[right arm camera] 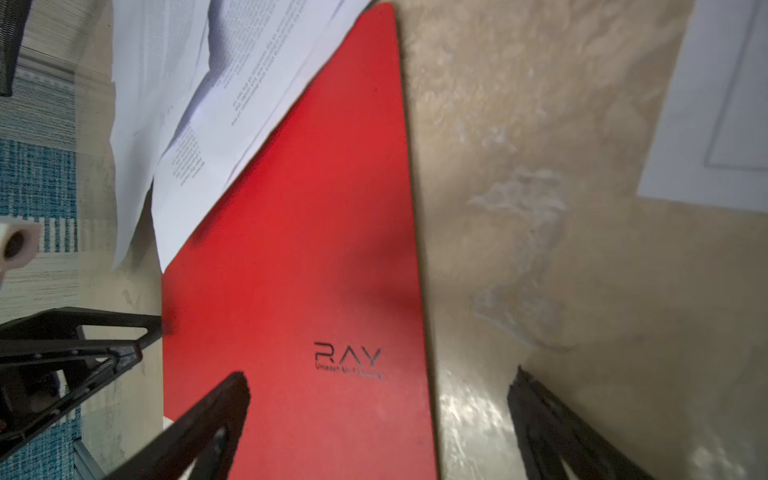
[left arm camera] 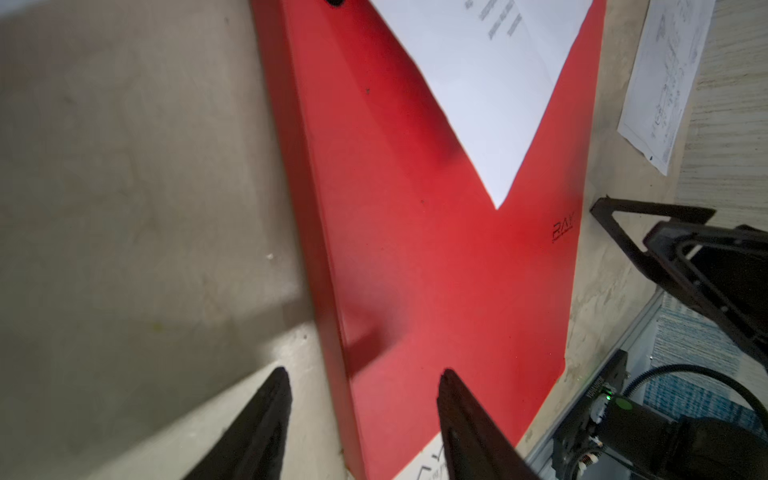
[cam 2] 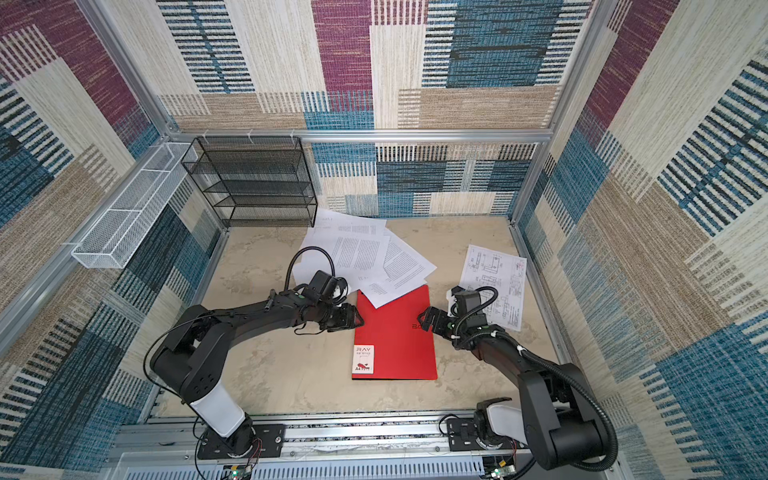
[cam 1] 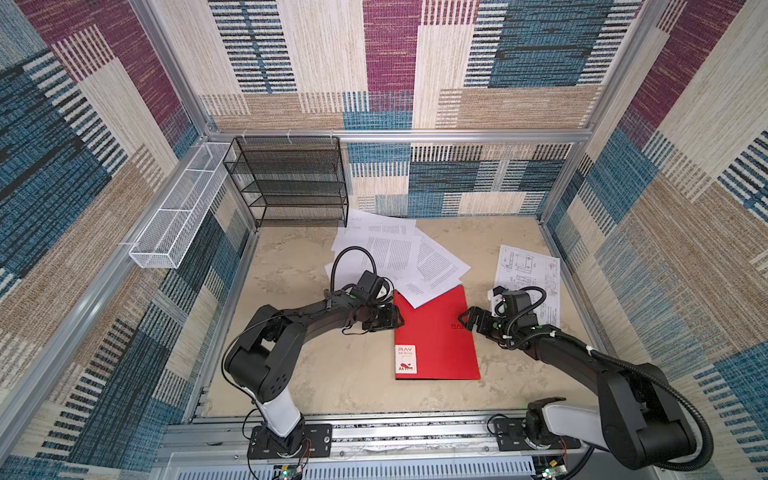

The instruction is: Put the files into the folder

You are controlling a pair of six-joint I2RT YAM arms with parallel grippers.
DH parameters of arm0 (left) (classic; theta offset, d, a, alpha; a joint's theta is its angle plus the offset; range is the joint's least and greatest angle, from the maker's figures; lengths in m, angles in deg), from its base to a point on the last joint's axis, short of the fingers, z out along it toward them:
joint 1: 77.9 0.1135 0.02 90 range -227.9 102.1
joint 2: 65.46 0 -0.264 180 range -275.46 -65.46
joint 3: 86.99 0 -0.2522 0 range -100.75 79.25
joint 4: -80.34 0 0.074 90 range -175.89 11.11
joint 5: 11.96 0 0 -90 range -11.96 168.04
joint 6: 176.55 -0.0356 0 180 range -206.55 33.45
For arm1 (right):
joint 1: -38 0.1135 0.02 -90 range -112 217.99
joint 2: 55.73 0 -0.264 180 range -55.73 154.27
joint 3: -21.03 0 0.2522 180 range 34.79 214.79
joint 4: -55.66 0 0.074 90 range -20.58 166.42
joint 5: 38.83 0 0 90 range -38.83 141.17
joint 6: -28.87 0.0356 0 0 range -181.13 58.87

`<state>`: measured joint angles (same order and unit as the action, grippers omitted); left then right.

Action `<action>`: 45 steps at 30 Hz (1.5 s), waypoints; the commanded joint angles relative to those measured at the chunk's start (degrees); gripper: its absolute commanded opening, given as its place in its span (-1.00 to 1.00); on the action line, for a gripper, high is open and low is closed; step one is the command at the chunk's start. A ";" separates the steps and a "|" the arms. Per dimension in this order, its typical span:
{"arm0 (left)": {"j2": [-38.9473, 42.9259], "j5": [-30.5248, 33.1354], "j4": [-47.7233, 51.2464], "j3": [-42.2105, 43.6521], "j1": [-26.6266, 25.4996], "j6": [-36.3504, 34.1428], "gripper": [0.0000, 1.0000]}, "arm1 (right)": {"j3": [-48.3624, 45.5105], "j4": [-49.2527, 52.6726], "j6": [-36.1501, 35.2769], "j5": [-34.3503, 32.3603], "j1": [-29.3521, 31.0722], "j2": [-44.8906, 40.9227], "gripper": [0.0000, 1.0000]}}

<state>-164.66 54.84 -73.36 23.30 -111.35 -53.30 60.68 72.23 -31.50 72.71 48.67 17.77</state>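
The red folder (cam 1: 436,345) (cam 2: 395,345) lies closed and flat on the table, its white corner label toward the front. A pile of printed files (cam 1: 395,253) (cam 2: 357,253) sits behind it, with one sheet's corner (left arm camera: 478,83) (right arm camera: 208,104) overlapping the folder's far left corner. A file with a line drawing (cam 1: 530,274) (cam 2: 496,274) lies apart at the right. My left gripper (cam 1: 399,320) (left arm camera: 365,372) is low at the folder's (left arm camera: 415,270) left edge, jaws apart astride that edge. My right gripper (cam 1: 463,320) (right arm camera: 379,376) stands wide open astride the folder's (right arm camera: 291,249) right edge by the RAY logo.
A black wire-mesh rack (cam 1: 291,183) stands at the back left corner, close behind the pile. A white wire basket (cam 1: 178,212) hangs on the left wall. Aluminium frame rails (cam 1: 374,419) border the table at the front and sides.
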 commanded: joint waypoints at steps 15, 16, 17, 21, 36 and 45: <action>-6.65 -1.99 -4.41 -2.53 -1.18 4.54 -0.29 | 6.64 2.21 1.49 8.71 1.63 6.77 0.99; -6.97 -1.62 -4.38 -2.44 -1.17 4.79 -0.31 | 7.34 2.86 1.73 9.25 1.63 5.91 0.99; -7.30 -1.66 -4.37 -2.46 -1.16 5.00 -0.32 | 7.89 3.60 2.01 9.67 1.63 4.92 0.99; -8.08 -1.11 -4.45 -2.16 -1.18 6.16 -0.33 | 10.75 7.25 2.37 8.90 1.63 1.23 0.99; -8.20 -7.59 -12.53 -1.05 -1.17 12.59 -0.32 | 17.37 10.17 6.98 15.05 1.80 -5.40 0.99; -8.25 -8.11 -14.21 0.50 -1.17 13.22 -0.33 | 16.03 15.29 4.90 1.15 2.15 -3.76 0.99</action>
<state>-172.53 47.65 -88.44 23.06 -112.05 -41.04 77.51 84.34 -27.63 71.81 50.16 12.96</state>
